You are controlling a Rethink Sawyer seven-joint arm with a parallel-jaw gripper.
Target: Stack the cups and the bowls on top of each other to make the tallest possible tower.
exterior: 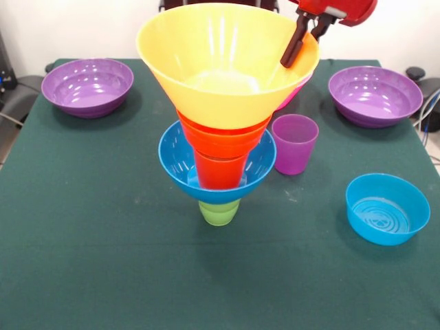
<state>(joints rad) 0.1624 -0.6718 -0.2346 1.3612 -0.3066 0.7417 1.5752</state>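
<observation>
The tower stands mid-table: an upright green cup (pixel 219 212) at the bottom, then the medium blue bowl (pixel 179 161), the orange cup (pixel 220 172), the small orange bowl (pixel 223 137) and the large yellow-orange bowl (pixel 220 55) on top. My gripper (pixel 301 49) is at the yellow bowl's right rim. One dark finger (pixel 291 47) is inside the rim and the other is outside, partly hidden, with a gap between them. The pink bowl (pixel 300 88) peeks out behind the yellow one. The purple cup (pixel 294 143) stands upright just right of the tower.
Two wide purple bowls sit at the back, one at the left (pixel 87 86) and one at the right (pixel 375 95). A small shallow blue bowl (pixel 387 208) sits at the front right. The green table cloth (pixel 103 240) ends near cables at both sides.
</observation>
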